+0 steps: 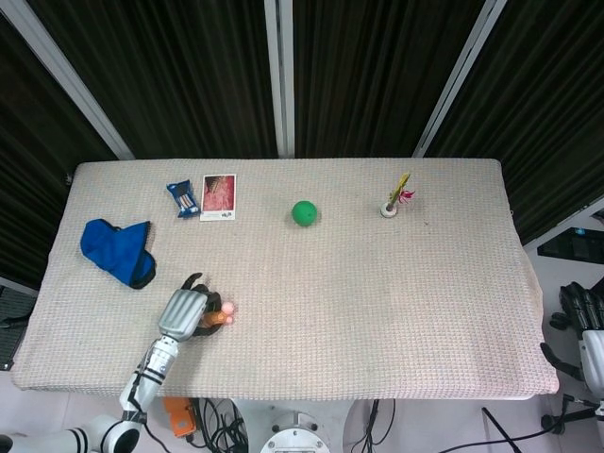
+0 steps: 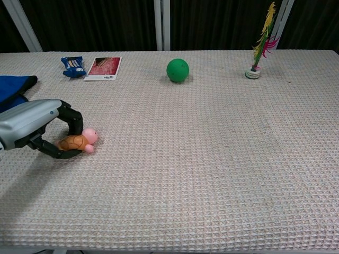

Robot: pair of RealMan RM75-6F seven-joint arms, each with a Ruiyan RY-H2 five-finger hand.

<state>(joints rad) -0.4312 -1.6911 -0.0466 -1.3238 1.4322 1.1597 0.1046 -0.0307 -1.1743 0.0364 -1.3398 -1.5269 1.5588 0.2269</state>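
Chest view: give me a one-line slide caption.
Left hand grips a toy turtle on the table, green ball behind.

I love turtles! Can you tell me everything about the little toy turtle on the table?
The toy turtle is small, with an orange-brown shell and a pink head and feet; it looks like smooth plastic or rubber. It sits near the table's front left, head pointing right. The left hand grips it, dark fingers curled over the shell from above and below. Whether it rests on the woven cloth or is lifted, I cannot tell.
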